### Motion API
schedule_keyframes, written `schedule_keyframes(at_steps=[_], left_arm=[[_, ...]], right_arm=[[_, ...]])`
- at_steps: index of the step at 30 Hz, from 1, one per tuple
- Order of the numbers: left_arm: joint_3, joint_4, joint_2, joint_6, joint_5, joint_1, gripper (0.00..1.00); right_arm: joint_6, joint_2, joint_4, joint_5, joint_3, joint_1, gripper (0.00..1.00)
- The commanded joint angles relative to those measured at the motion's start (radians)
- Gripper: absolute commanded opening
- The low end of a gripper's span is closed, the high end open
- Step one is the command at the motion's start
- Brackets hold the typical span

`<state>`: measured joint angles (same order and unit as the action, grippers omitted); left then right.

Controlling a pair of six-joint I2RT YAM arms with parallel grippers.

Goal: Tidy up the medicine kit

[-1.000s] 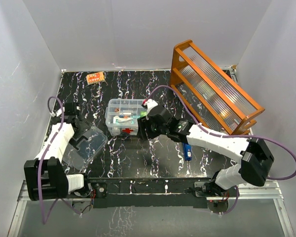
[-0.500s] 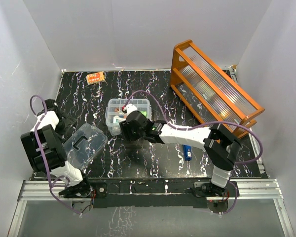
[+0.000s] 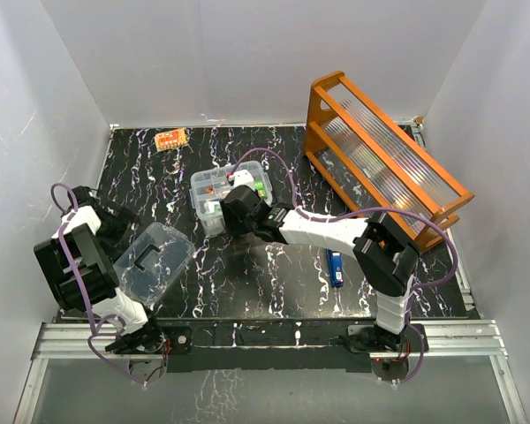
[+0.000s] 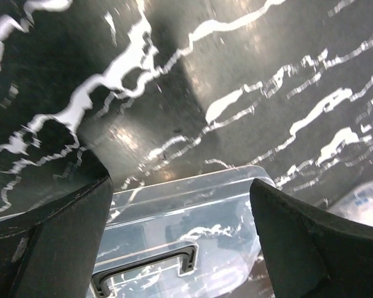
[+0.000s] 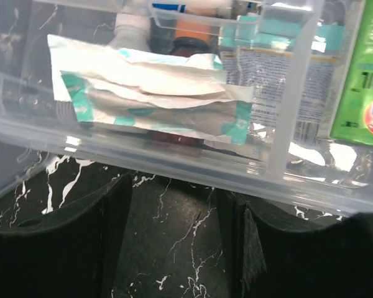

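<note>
The medicine kit [image 3: 208,217], a clear box with packets inside, stands mid-table without its lid. My right gripper [image 3: 233,214] is at its near wall. In the right wrist view the gripper [image 5: 177,186] is open, its fingers just under the kit's clear wall [image 5: 193,167] with bare table between them. The clear lid [image 3: 150,263] with its dark handle lies at the near left. My left gripper [image 3: 113,224] is just left of the lid. In the left wrist view it [image 4: 180,192] is open, with the lid [image 4: 199,214] and handle [image 4: 146,267] between its fingers, not gripped.
A large orange rack [image 3: 384,159] with ribbed clear panels leans at the back right. A small blue item [image 3: 336,268] lies on the table right of centre. An orange packet [image 3: 170,139] lies at the back left. White walls close in the table.
My right gripper has reached left along the kit's near side, and the kit has shifted a little away and turned. My left arm has folded back toward the left wall, off the lid.
</note>
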<state>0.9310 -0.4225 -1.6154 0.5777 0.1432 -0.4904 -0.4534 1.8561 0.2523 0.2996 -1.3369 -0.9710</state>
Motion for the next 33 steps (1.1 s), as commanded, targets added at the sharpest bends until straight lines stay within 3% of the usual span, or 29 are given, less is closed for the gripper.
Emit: schedule_keyframes(at_steps=[1, 10, 14, 19, 33], left_arm=[[-0.108, 0.001, 0.054, 0.036, 0.207, 0.006, 0.89], [-0.146, -0.023, 0.078, -0.025, 0.223, 0.108, 0.83], [-0.158, -0.016, 0.089, 0.005, 0.218, 0.212, 0.81], [-0.212, 0.007, 0.141, 0.054, 0.233, 0.254, 0.75], [-0.318, 0.095, 0.18, 0.122, 0.301, 0.37, 0.45]], right_arm=[[-0.034, -0.005, -0.01, 0.037, -0.062, 0.012, 0.55], [-0.052, -0.052, -0.009, -0.046, -0.038, 0.011, 0.58], [-0.056, -0.091, -0.014, -0.078, 0.001, 0.011, 0.59], [-0.118, -0.162, -0.019, -0.085, 0.087, 0.012, 0.6], [-0.18, -0.197, -0.065, -0.149, 0.183, 0.011, 0.59]])
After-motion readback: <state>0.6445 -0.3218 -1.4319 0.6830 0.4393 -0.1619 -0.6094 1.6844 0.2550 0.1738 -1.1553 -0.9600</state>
